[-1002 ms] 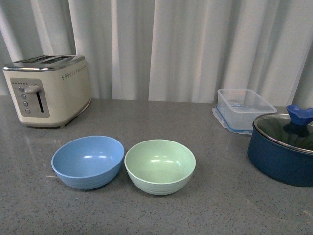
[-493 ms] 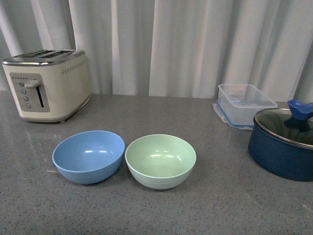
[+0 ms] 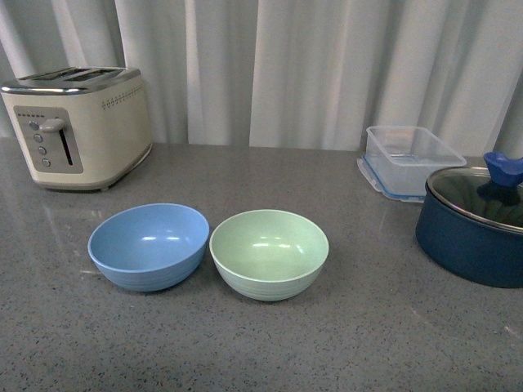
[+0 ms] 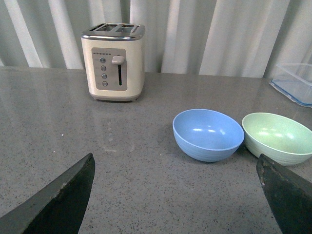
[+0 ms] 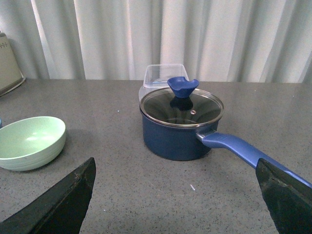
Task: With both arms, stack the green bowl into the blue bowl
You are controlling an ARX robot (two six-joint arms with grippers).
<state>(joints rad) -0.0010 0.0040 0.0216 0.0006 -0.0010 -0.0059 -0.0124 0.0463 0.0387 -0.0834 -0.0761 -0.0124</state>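
Observation:
The blue bowl (image 3: 148,246) and the green bowl (image 3: 269,254) stand upright side by side on the grey counter, nearly touching, blue on the left. Both are empty. Neither arm shows in the front view. In the left wrist view the blue bowl (image 4: 208,134) and the green bowl (image 4: 277,137) lie ahead of my open left gripper (image 4: 178,200), which is empty and well short of them. My right gripper (image 5: 178,200) is open and empty, with the green bowl (image 5: 30,142) off to one side of it.
A cream toaster (image 3: 78,124) stands at the back left. A clear plastic container (image 3: 413,158) and a navy lidded pot (image 3: 477,224) stand at the right. The pot's blue handle (image 5: 243,150) reaches toward my right gripper. White curtains hang behind the counter.
The front view has shifted: everything on the counter sits higher in the frame than before. The bowls have not moved relative to each other.

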